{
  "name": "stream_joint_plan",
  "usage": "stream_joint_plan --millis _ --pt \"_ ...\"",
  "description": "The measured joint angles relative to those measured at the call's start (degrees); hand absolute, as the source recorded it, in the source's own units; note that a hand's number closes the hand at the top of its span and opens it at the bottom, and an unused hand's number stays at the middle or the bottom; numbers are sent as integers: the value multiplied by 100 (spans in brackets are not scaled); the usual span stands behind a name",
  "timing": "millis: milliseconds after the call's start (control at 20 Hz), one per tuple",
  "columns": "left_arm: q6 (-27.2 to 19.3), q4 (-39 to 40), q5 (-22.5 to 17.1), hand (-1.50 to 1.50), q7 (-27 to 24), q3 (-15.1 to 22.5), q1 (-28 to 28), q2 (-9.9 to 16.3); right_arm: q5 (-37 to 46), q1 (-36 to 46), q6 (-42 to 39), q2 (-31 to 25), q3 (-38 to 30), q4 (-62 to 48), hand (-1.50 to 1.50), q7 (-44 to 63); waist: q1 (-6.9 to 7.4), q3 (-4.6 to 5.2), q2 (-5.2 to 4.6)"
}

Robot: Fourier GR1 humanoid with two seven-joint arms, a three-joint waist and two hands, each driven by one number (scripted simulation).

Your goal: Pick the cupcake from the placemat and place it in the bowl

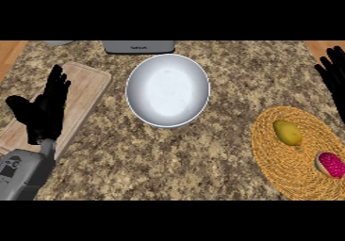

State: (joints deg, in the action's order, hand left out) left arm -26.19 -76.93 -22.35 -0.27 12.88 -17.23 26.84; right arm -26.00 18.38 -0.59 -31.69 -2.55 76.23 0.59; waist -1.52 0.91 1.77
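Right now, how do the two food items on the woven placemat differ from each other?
The yellow item, which looks like a lemon or a potato, is plain and oval; the cupcake has a bright pink top and a pale wrapper edge. The yellow item lies nearer the middle of the placemat, while the cupcake sits by its lower right rim. Both rest on the placemat, untouched by either hand.

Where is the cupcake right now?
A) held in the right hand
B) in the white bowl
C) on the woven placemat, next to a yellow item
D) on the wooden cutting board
C: the cupcake with pink topping sits on the woven placemat beside the yellow item; the white bowl holds nothing, and the right hand is open, apart from it.
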Motion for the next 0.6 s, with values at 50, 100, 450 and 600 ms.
stream_joint_plan --millis 50,100,450,600 --pt "1 -91 43 0 -30 47 51 -57 19 -145 -56 -23 -10 80 150 -37 22 -19 -32" --pt "33 -186 51 0 -32 75 92 -76 78 -363 -147 -69 39 204 150 -75 31 -34 -56" --pt "259 -456 186 0 -186 471 399 -259 1338 -1599 11 -719 262 547 -150 -623 -150 -58 -90" --pt "279 -575 200 0 -189 592 537 -343 1304 -2174 638 -127 -66 627 -150 -1479 -210 -89 -89"
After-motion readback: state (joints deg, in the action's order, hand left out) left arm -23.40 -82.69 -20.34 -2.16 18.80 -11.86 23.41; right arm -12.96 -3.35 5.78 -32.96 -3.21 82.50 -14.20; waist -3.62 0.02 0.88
